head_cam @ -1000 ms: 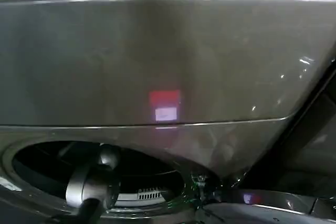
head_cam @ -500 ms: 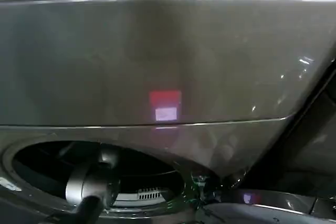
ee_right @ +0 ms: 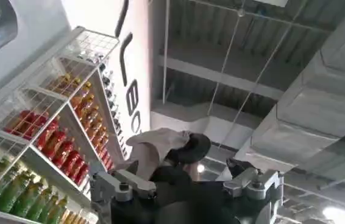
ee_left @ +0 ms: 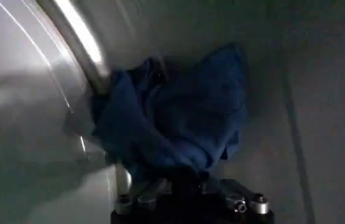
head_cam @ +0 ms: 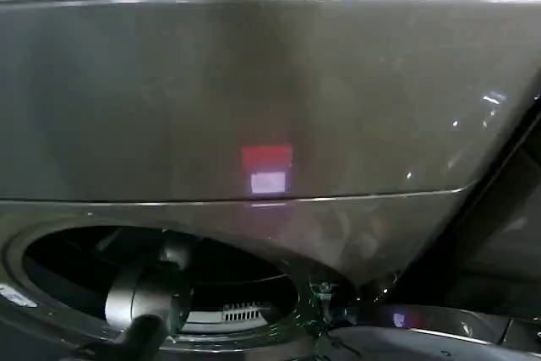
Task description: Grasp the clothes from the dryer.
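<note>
Dryer directly ahead in the head view, bronze-grey front panel bearing a red and white reflection, round porthole open at lower left. Left arm reaching through the porthole into the dark drum. In the left wrist view, left gripper inside the drum, low against the steel drum wall, close against a crumpled dark blue cloth. Cloth bunched beside a bright raised drum rib, its lower folds meeting the gripper body. State of the left fingers: cannot tell, tips hidden under the cloth. In the right wrist view, right gripper raised well away from the dryer, aimed toward the ceiling beside a wire rack of coloured bottles, fingers set wide apart, nothing held between them.
</note>
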